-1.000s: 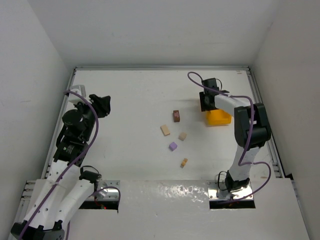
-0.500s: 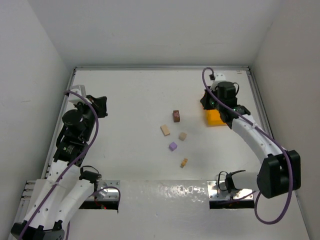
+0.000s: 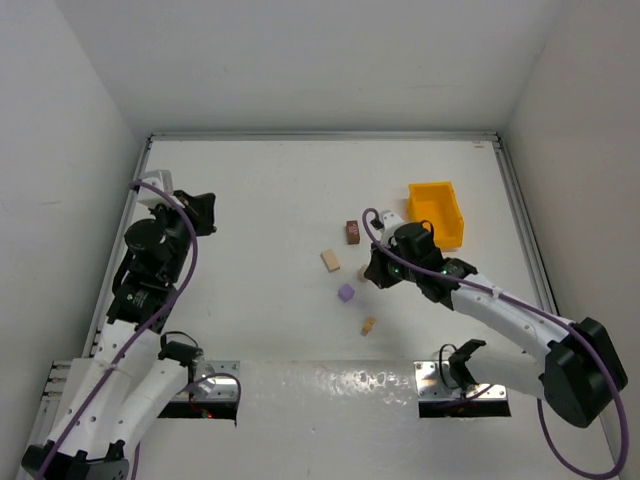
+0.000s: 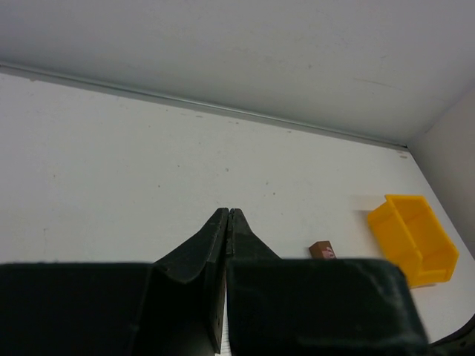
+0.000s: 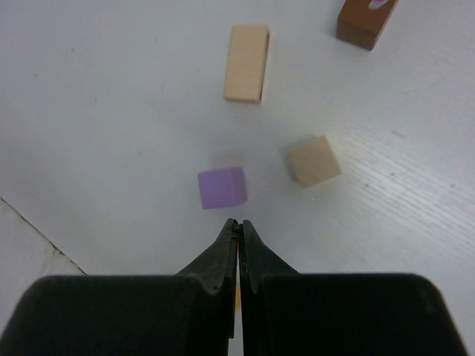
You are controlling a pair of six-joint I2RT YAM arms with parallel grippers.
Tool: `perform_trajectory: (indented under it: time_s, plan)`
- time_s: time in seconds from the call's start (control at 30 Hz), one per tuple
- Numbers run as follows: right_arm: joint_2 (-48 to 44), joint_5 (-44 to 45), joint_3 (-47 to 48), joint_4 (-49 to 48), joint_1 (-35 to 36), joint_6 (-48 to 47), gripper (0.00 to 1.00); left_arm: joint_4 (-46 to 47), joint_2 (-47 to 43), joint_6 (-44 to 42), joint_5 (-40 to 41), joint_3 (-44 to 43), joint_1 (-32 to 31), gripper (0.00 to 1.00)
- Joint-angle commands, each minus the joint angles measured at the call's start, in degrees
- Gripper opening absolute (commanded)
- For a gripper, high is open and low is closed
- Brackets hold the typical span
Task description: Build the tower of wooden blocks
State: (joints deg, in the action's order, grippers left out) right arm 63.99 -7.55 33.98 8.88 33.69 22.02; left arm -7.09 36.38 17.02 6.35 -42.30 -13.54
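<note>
Several small wood blocks lie scattered mid-table, none stacked: a dark brown one, a long tan one, a purple cube and a small tan piece. My right gripper hovers over them, shut and holding nothing. In its wrist view the tips sit just short of the purple cube. A tan cube lies to its right, with the long tan block and the brown block beyond. My left gripper stays at the far left, shut and empty.
A yellow plastic bin stands at the back right, beyond the blocks; the left wrist view shows the bin beside the brown block. White walls enclose the table on three sides.
The right arm has swung from above the yellow bin down and left to the blocks, uncovering the bin. Both grippers have shut. The left arm has hardly moved.
</note>
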Motion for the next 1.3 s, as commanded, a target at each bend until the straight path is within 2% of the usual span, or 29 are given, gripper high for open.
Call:
perform_trajectory:
  time_s: [0.0, 0.2, 0.63, 0.87, 1.0, 1.03, 1.27]
  plan:
    - [0.1, 1.2, -2.2, -3.1, 3.1, 2.2, 0.0, 2.2, 0.6, 0.4, -1.6, -0.1, -0.5, 0.0]
    - [4.6, 6.7, 0.0, -3.1, 8.1, 1.0, 0.0, 1.5, 2.0, 0.4, -2.6, -0.7, -0.5, 0.0]
    - [16.7, 10.3, 9.7, -2.9, 8.3, -3.3, 0.0, 0.9, 2.2, 0.1, -3.4, -1.5, -0.5, 0.02]
    - [30.1, 9.6, 20.3, -2.1, 8.1, -5.9, 0.0, 0.1, 2.6, -1.4, 0.7, -1.9, -0.4, 0.05]
    - [35.4, 7.9, 25.5, -2.4, 6.7, -5.9, 0.2, 0.0, 2.8, -1.7, 1.6, -1.8, -0.4, 0.08]
    - [36.4, 7.7, 26.2, -2.4, 6.5, -6.0, 0.29, 0.0, 3.1, -1.7, 1.7, -1.8, -0.3, 0.09]
    - [43.7, 5.4, 31.9, -1.4, 5.5, -6.3, 0.41, -0.1, 4.2, -2.1, 2.1, -2.1, -0.2, 0.11]
